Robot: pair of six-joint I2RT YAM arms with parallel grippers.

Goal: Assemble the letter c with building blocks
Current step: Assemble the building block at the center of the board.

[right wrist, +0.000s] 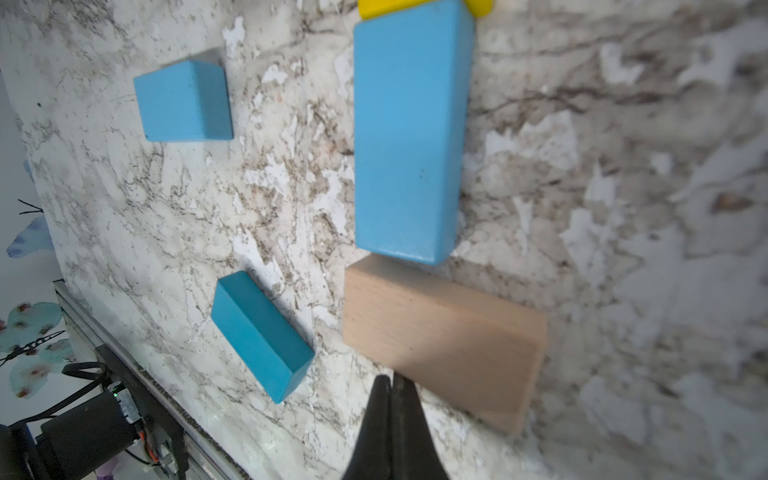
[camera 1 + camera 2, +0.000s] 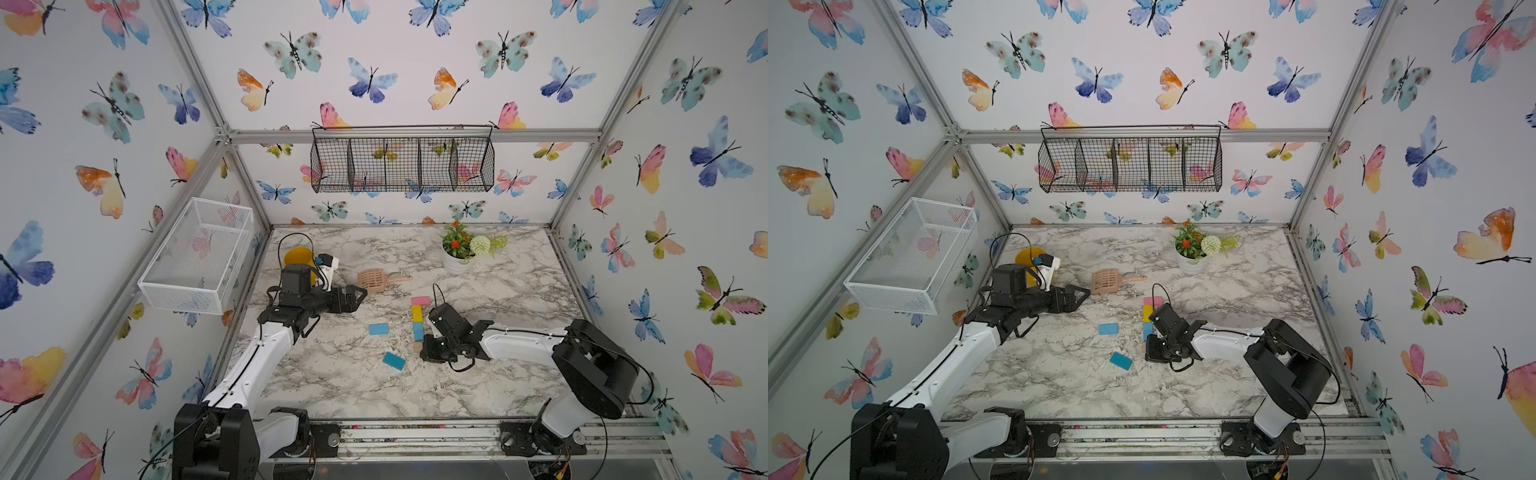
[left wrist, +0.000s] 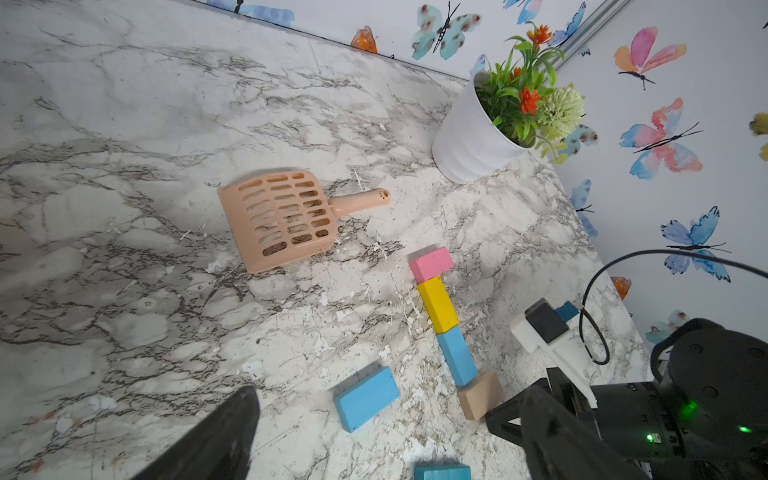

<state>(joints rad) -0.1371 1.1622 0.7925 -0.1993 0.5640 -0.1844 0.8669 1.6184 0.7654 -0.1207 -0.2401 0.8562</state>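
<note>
Four building blocks lie end to end mid-table as part of the letter c: pink [image 2: 420, 301] crosswise at the far end, then yellow [image 2: 417, 313], light blue [image 2: 418, 331] and tan wood [image 1: 444, 340] at an angle at the near end. A loose light blue block [image 2: 378, 329] and a teal one [image 2: 394, 360] lie apart to their left. My right gripper [image 1: 391, 380] is shut and empty, its tips against the tan block's long edge. My left gripper [image 3: 390, 392] hangs open and empty above the table near the scoop, away from the blocks.
A peach slotted scoop [image 2: 376, 279] lies left of the pink block. A white pot of flowers [image 2: 455, 262] stands at the back right. A yellow round thing [image 2: 297, 257] sits behind the left arm. Wire baskets hang on the left wall [image 2: 199, 253] and back wall [image 2: 401, 164].
</note>
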